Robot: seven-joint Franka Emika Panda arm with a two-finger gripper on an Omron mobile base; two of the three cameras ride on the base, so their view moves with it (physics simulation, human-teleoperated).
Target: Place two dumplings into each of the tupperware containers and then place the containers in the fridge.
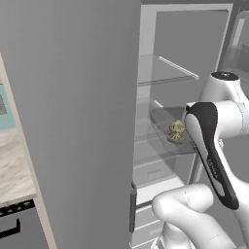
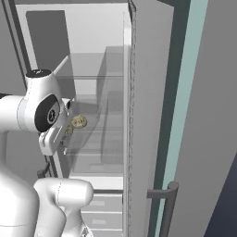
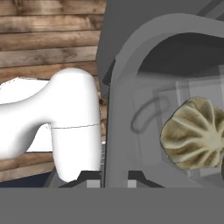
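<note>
White arm (image 1: 214,146) bent into fridge (image 1: 73,97), pincer closed beside dumpling (image 3: 194,133).

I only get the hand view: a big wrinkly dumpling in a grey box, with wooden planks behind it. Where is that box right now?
Observer: The tupperware container is inside the open fridge, level with a glass shelf. I cannot tell if it rests on it.
Operator: Is that dumpling alone in there?
Observer: No. Beside your dumpling, the right base view shows a second dumpling, partly hidden by the arm.
Operator: And the door?
Observer: The fridge door stands swung wide, to the left of the shelves.
</note>
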